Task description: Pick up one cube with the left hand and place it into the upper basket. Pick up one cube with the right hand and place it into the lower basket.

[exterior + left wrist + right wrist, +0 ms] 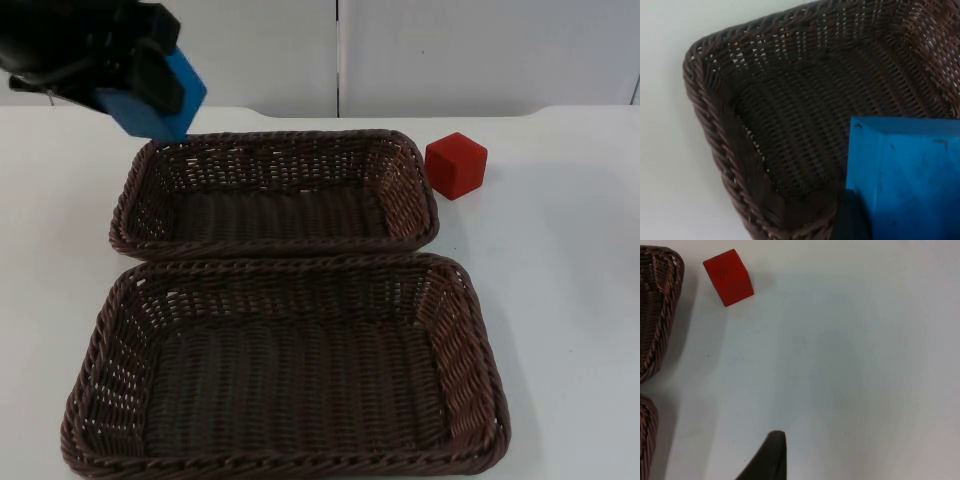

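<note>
The bright blue cube (160, 95) is gripped tight in the left gripper (150, 90), hanging above the far-left corner of the upper dark brown woven wicker basket (275, 245). The small red cube (456, 165) sits on the white table top (560, 280) just beside that basket's right end. The lower dark brown wicker basket (290, 465) lies right against the upper one. The right gripper (771, 455) waits over bare table; can't tell its grip.

Bright even light, soft shadows beside baskets, slight wrist blur
</note>
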Tool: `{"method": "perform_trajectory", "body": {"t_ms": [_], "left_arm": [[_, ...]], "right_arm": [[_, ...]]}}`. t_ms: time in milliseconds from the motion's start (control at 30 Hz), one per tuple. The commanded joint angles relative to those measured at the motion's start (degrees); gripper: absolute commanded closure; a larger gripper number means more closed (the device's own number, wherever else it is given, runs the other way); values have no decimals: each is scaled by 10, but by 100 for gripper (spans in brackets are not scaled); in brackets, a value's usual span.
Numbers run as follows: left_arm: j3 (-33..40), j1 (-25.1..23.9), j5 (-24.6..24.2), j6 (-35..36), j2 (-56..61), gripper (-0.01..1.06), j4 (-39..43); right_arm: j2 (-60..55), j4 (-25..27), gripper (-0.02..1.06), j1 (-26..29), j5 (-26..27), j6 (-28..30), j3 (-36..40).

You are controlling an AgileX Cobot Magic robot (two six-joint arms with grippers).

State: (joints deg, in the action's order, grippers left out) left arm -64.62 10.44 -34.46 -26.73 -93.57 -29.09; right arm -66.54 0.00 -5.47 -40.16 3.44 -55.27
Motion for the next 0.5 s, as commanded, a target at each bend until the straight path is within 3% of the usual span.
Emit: {"method": "perform_trajectory", "body": {"t_ms": [0,467], "left_arm": [[-23,4,-15,1,-25,105,5],[-145,20,-27,6,-175,105,10]], "right_arm": [[2,0,-1,1,4,3,-2],[2,0,-1,1,15,3,-2]]}}
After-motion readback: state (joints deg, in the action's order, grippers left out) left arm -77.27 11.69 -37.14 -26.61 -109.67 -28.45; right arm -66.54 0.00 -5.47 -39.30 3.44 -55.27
